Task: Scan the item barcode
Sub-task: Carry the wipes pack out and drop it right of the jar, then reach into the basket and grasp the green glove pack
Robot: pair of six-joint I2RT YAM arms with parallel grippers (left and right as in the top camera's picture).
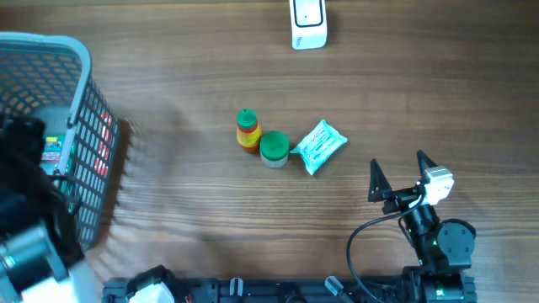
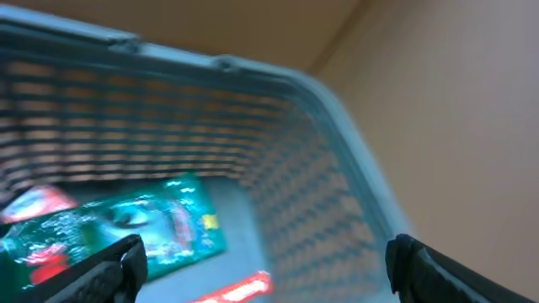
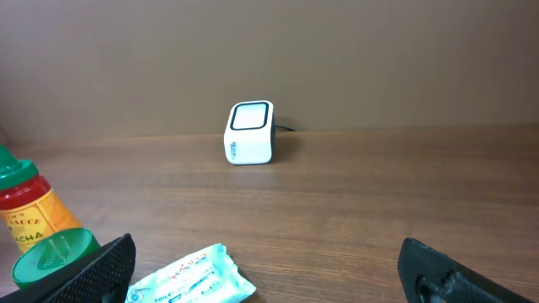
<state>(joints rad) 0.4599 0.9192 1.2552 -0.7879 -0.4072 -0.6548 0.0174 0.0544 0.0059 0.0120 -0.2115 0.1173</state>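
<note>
The white barcode scanner [image 1: 308, 23] [image 3: 250, 132] stands at the table's far edge. Mid-table sit a sauce bottle [image 1: 247, 130] [image 3: 25, 210] with a green cap, a green-lidded jar [image 1: 274, 148] [image 3: 50, 257] and a teal wipes packet [image 1: 319, 146] [image 3: 189, 279]. My left gripper [image 2: 265, 261] is open high above the grey basket [image 1: 50, 46] [image 2: 337, 109], with nothing between its fingers. A green packet [image 2: 126, 227] lies on the basket floor below it. My right gripper [image 1: 397, 162] [image 3: 265, 252] is open and empty, just right of the wipes packet and facing the scanner.
A red-and-white item [image 2: 236, 289] also lies in the basket. The left arm [image 1: 25, 210] covers the basket's near side in the overhead view. Bare wooden table lies between the mid-table items and the scanner.
</note>
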